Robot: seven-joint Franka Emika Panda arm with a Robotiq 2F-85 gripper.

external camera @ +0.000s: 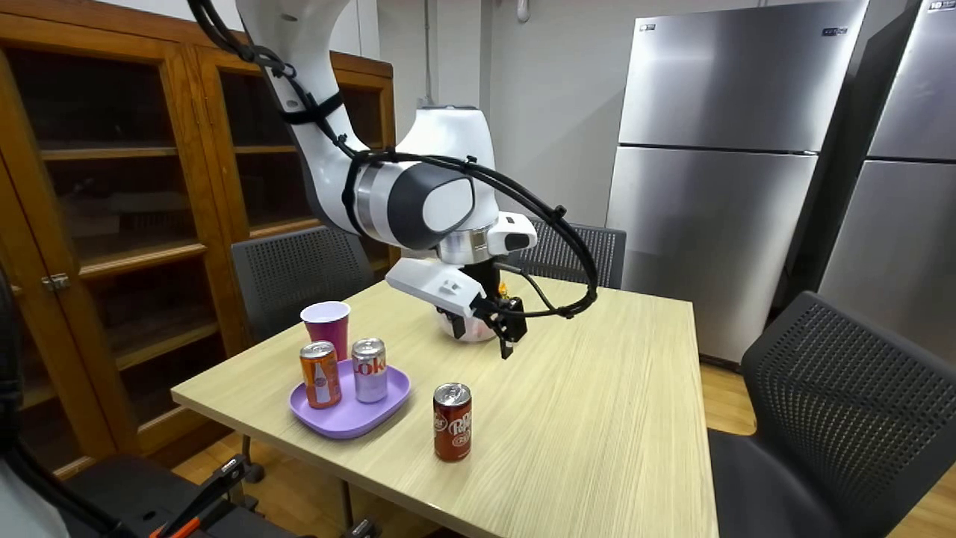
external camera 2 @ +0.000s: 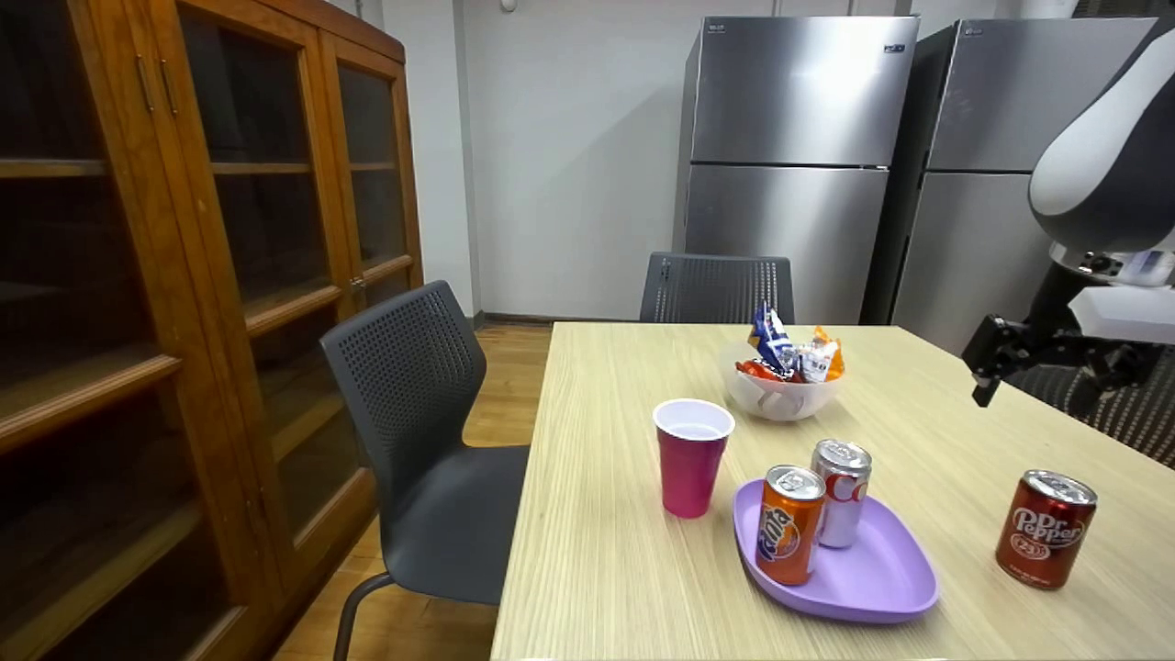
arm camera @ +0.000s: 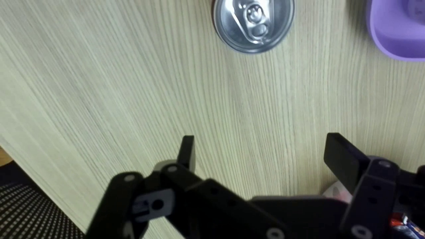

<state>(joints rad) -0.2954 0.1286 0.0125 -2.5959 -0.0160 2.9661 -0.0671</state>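
A black two-fingered gripper [arm camera: 261, 145] hung spread and empty above a pale wood-grain table [external camera: 597, 418], where a dark-red cylindrical metal can [external camera: 452, 427] stood upright, apart from it; a low sideways swing risked toppling the can.

Wooden cabinet [external camera 2: 207, 294] (glass-fronted), steel refrigerators [external camera 2: 794, 202], pale wall [external camera 2: 569, 165]
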